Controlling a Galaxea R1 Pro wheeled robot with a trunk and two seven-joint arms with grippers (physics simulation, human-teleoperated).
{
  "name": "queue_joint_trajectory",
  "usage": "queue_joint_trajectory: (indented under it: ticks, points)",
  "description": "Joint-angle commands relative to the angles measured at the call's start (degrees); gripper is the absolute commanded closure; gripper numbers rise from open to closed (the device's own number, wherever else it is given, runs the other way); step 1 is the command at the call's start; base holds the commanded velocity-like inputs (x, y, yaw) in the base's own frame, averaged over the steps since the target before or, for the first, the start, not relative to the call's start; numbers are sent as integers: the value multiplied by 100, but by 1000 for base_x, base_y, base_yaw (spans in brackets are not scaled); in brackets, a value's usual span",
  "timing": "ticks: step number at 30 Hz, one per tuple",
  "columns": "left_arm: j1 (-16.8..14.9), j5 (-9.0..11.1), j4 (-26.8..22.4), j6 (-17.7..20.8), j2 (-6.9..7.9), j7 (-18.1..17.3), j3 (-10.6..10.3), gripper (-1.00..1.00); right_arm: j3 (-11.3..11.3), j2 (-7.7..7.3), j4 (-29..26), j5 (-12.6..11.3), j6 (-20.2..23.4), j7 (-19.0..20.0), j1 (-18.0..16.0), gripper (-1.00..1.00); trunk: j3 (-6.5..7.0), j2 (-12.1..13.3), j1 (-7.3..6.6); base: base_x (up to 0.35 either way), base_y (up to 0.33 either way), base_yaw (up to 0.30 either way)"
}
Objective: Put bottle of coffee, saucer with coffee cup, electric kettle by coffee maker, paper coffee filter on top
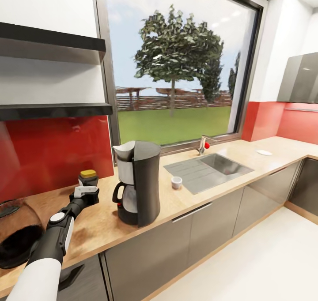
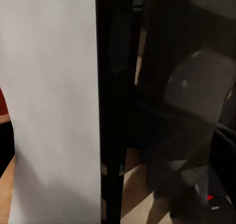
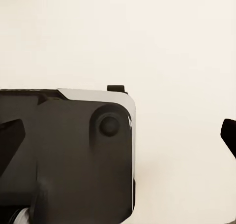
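Countertop [image 1: 212, 195]: coffee bottle [image 1: 88, 178] at left end effector [image 1: 87, 194], w/ coffee maker [image 1: 137, 182] beside.

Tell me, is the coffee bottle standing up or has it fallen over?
Standing up. The coffee bottle sits on the countertop with its yellow lid on top, just beyond the left pincer, left of the coffee maker.

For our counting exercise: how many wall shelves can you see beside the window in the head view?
2. The upper shelf sits high on the white wall, left of the window. The lower shelf runs beneath it, just above the red backsplash.
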Motion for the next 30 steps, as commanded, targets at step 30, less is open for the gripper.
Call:
queue_joint_trajectory:
  ticks: [30]
  points:
    - [36,-9,27,-9,47,-18,70,100,12,25,-36,2,-11,11,-3,-100,-2,-3,5,116,0,-31]
